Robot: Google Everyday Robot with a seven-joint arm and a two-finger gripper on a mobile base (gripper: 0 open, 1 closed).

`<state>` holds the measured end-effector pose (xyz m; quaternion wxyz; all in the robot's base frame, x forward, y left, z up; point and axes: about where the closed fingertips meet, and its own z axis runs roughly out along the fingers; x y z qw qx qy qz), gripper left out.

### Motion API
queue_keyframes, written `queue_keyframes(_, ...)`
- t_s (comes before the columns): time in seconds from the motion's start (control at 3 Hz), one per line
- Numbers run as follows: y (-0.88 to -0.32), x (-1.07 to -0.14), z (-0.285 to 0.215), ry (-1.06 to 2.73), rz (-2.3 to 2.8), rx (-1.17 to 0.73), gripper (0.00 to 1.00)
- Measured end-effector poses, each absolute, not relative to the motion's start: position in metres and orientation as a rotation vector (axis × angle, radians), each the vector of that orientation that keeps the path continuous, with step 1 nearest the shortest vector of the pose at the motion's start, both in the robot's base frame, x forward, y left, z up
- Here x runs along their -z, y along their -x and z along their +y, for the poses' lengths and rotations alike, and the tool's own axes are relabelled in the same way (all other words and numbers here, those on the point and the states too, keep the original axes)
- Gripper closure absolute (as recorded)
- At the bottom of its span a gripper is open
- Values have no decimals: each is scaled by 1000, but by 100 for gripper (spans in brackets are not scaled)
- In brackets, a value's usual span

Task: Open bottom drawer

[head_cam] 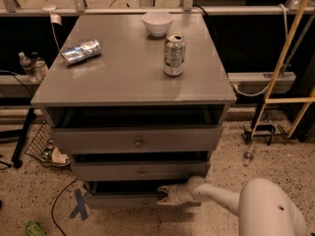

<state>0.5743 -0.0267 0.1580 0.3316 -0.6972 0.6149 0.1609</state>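
Observation:
The bottom drawer [123, 199] is the lowest grey front of the cabinet, seen just above the floor; its knob is hidden. My gripper [163, 195] reaches in from the lower right on a white arm [216, 196] and sits against the drawer's front, right of centre. The two wider drawers above, the top one [138, 140] and the middle one [141, 171], each show a small round knob.
On the cabinet top [123, 80] stand a white bowl [157, 22], an upright soda can [174, 54] and a crushed can [80, 52] lying on its side. A wire basket [44, 149] and blue tape cross [78, 204] are on the floor at left. A wooden frame [290, 58] stands at right.

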Motion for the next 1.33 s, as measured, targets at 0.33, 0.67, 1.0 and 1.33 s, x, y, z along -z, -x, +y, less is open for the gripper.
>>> queue_keyframes(0.33, -574, -158, -27, 1822, 1607, -421, 100)
queue_keyframes(0.67, -574, -158, -27, 1822, 1607, -421, 100)
queue_keyframes(1.0, -574, -158, -27, 1822, 1607, -421, 100)
queue_keyframes(1.33, -574, -158, -27, 1822, 1607, -421, 100)
